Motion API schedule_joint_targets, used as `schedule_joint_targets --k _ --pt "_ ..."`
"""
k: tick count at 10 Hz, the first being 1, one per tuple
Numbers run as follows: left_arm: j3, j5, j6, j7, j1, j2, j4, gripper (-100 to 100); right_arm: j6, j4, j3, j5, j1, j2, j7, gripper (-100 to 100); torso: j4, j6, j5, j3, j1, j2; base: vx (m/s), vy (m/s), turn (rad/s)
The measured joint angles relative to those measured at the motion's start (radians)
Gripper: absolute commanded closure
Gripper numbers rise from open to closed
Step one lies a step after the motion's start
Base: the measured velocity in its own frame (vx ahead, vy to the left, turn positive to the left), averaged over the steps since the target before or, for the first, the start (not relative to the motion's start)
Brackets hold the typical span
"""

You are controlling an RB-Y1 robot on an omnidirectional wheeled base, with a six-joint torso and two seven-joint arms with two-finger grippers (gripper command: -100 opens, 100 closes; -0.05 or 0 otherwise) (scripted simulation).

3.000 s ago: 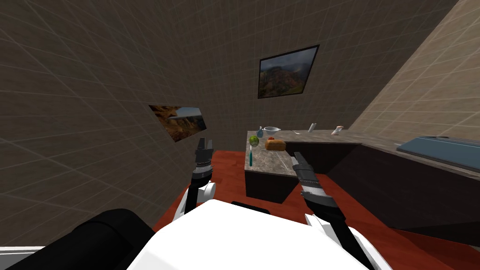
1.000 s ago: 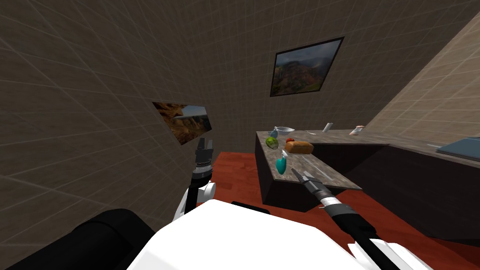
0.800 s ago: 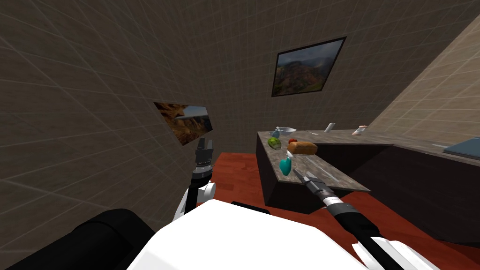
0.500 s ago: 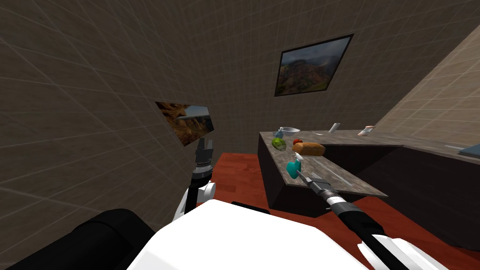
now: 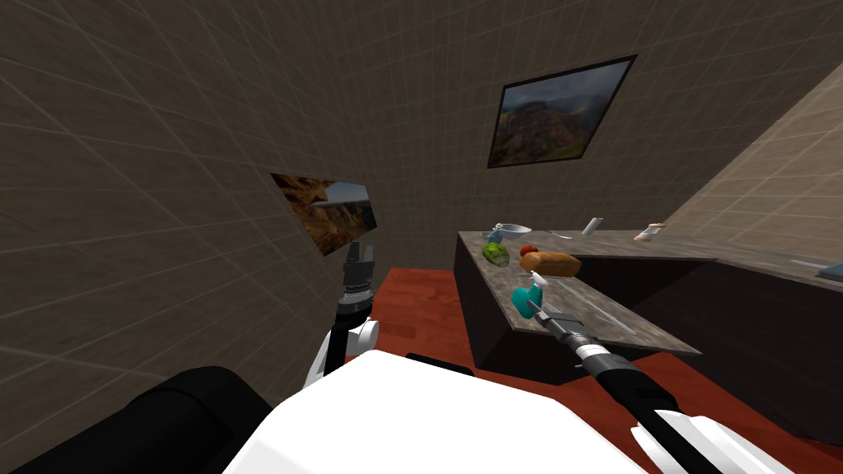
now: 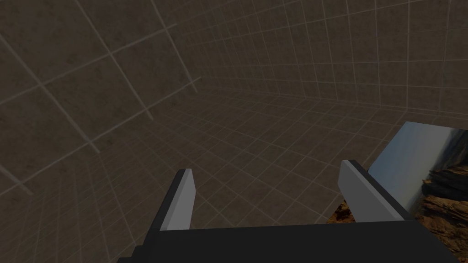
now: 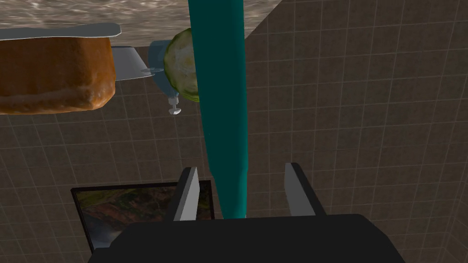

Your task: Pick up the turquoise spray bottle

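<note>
The turquoise spray bottle (image 5: 522, 301) with a white trigger head stands near the front edge of the stone-topped counter (image 5: 601, 319). My right gripper (image 5: 537, 310) reaches to it from the near side. In the right wrist view the bottle's teal body (image 7: 224, 114) runs between my right gripper's (image 7: 242, 171) fingers. The fingers are narrowed, with a small gap to the bottle on each side, wider on one. My left gripper (image 5: 360, 250) is held up by the wall on the left. Its wrist view shows the left gripper (image 6: 269, 182) open with nothing between its fingers.
Beyond the bottle on the counter lie a brown loaf (image 5: 551, 263), a green vegetable (image 5: 496, 254), a red fruit (image 5: 528, 249) and a white bowl (image 5: 515, 230). More small items stand further back. A dark counter run continues right. The floor is red.
My view has shifted as I moved closer to the counter. My right arm has reached forward until the bottle stands between its fingers. The left arm has stayed put.
</note>
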Motion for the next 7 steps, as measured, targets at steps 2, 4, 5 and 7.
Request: schedule_joint_targets --k 2,4,5,7 --pt "0.000 0.000 0.000 0.000 0.000 0.000 0.000 0 0.000 0.000 0.000 0.000 0.000 0.000 0.000 100 0.000 0.000 0.000 -0.001 0.000 -0.001 0.000 0.000 0.000" --pt "0.000 0.000 0.000 0.000 0.000 0.000 0.000 0 0.000 0.000 -0.001 0.000 0.000 0.000 0.000 0 -0.001 -0.001 -0.001 -0.001 -0.001 -0.001 0.000 0.000 0.000" --pt "0.000 0.000 0.000 0.000 0.000 0.000 0.000 0 0.000 0.000 -0.001 0.000 0.000 0.000 0.000 -100 -0.001 -0.001 -0.001 -0.001 -0.001 -0.002 0.049 0.015 0.049" --pt "0.000 0.000 0.000 0.000 0.000 0.000 0.000 0 0.009 0.020 0.007 0.007 -0.001 0.005 0.008 -100 -0.002 -0.001 -0.001 -0.003 0.000 -0.006 0.046 0.011 0.017"
